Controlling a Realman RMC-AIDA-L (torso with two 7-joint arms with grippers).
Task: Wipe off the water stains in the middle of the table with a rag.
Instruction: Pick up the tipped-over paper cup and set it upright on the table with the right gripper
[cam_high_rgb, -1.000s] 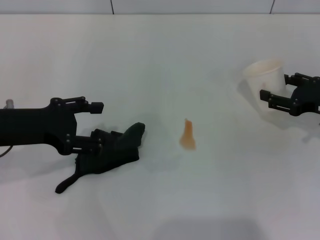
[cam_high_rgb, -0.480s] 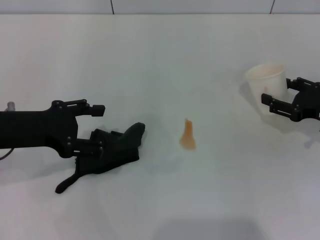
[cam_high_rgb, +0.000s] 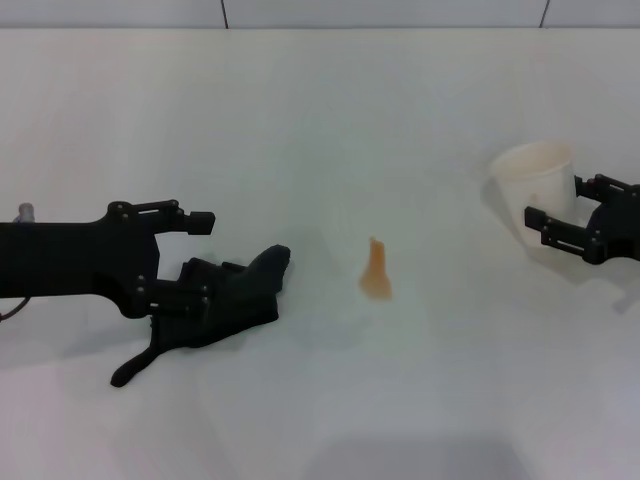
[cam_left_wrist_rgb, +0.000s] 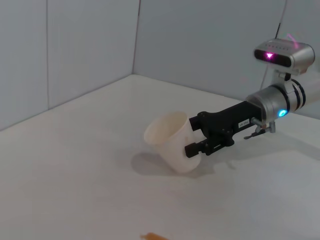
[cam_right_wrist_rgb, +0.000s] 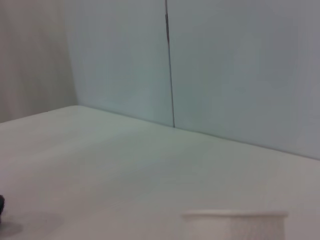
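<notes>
now the left gripper (cam_high_rgb: 197, 255) has its jaws spread above the rag (cam_high_rgb: 222, 305), not clenched. the right gripper (cam_high_rgb: 562, 213) holds the cup (cam_high_rgb: 535, 185) tilted. the water stains (cam_high_rgb: 376, 270) sit unwiped mid-table (cam_high_rgb: 330, 120).

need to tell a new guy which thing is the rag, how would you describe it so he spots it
On the white table, look to the robot's left, where the left end effector reaches in. The rag lies there under its lower finger: a dark, soft crumpled cloth with a thin tail, unlike the orange water stains or paper cup.
</notes>
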